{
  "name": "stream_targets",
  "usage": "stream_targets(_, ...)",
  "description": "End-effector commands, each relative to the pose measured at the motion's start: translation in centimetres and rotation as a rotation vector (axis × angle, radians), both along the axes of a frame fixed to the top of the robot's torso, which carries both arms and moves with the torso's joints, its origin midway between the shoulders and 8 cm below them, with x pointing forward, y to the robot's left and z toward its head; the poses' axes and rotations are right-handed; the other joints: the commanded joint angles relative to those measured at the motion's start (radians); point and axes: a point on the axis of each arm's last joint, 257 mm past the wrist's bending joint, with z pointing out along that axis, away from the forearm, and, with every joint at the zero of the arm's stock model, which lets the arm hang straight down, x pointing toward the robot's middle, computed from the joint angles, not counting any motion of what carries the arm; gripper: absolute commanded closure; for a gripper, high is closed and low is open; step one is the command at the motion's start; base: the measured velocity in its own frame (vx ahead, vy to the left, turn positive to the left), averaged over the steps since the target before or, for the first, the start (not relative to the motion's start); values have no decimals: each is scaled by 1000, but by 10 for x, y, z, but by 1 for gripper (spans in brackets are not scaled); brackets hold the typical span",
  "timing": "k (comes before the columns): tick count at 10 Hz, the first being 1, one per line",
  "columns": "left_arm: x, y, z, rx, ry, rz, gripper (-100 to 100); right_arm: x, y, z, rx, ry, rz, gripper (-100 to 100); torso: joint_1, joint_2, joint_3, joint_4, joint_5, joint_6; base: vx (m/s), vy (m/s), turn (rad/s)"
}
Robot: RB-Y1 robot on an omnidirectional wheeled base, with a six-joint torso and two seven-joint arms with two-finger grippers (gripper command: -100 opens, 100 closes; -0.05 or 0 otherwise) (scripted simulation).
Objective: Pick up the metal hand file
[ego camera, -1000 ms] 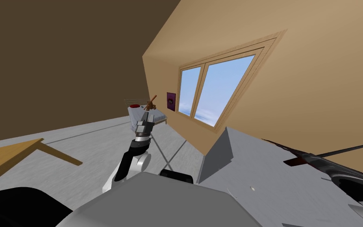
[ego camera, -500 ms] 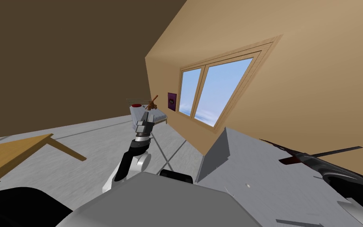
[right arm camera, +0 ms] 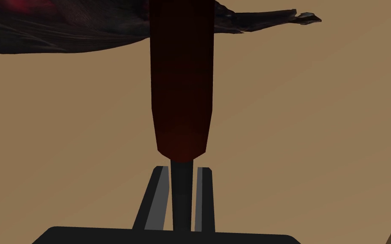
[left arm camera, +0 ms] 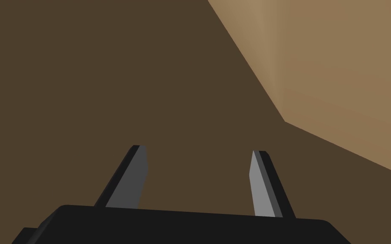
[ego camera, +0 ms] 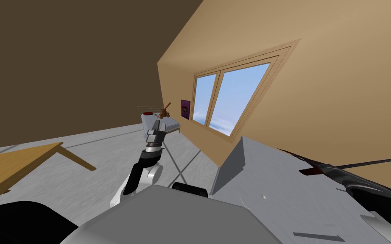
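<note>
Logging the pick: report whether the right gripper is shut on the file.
Shut: the right gripper clamps the file, fingers pressing both sides of its dark shaft.

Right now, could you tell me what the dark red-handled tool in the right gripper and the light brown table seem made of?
The thin dark grey shaft in the right gripper looks like metal, though flat shading leaves it open. Its dark red handle is smooth, matte: plastic or painted wood, perhaps. The light brown table shows faint grain: likely wood.
</note>
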Motion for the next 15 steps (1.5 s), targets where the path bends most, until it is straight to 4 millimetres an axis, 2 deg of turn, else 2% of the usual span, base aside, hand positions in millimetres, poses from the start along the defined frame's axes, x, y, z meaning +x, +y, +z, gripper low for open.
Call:
stream_targets(1, 0, 0, 0, 0, 0, 0, 0, 6, 9, 3, -6, -9, 19, 100, 0, 0, 0, 0, 0, 0, 5, 2, 15)
stream_targets(2, 0, 0, 0, 0, 0, 0, 0, -18, 0, -7, 8, -5, -43, 100, 1, -1, -1, -1, 0, -1, -31, -36, 129)
stream_targets(5, 0, 0, 0, 0, 0, 0, 0, -2, 20, 8, -15, -14, -3, 100, -2, 2, 1, 0, 0, 1, -29, -32, 0)
stream_targets(6, 0, 0, 0, 0, 0, 0, 0, -29, 9, 2, -5, -12, -71, 100, 0, 0, 0, 0, 0, 0, -47, -32, 107)
stream_targets(9, 0, 0, 0, 0, 0, 0, 0, -13, 30, 17, -28, -23, -30, 100, -1, 2, 1, 0, 0, 1, -25, -28, 11)
stream_targets(10, 0, 0, 0, 0, 0, 0, 0, -42, 20, 14, -25, -20, -98, 100, 1, 0, 0, 0, 0, 0, -39, -41, 117)
stream_targets(11, 0, 0, 0, 0, 0, 0, 0, -45, 21, 13, -29, -8, -102, 100, -1, 2, 1, 0, 0, 1, -50, -46, 60)
stream_targets(14, 0, 0, 0, 0, 0, 0, 0, -26, 41, 30, -46, -35, -60, 100, 1, 0, 0, -1, 1, 0, -12, -14, -15)
stream_targets(15, 0, 0, 0, 0, 0, 0, 0, -57, 30, 29, -48, -32, -135, 100, 3, -1, -1, -1, 2, 0, -31, -38, 106)
